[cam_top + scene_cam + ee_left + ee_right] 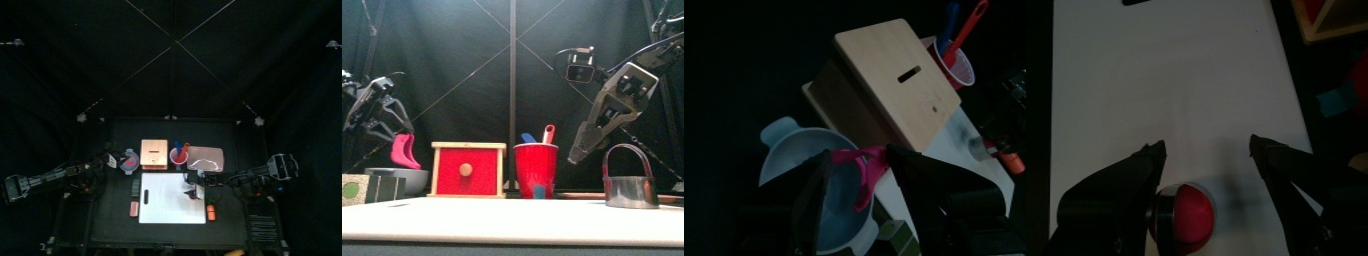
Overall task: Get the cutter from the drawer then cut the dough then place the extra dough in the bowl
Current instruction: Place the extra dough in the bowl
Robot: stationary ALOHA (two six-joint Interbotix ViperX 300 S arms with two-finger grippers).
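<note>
walls: black curtains, back and sides | furniture: small black table | light: dim

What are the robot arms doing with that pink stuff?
The robot is cutting play dough. Its left claw pinches a pink scrap of dough and holds it over the bowl, not yet dropped in. Its right claw is open above the white board, where a round red piece lies. The metal cutter stands alone, with nothing holding it.
</note>
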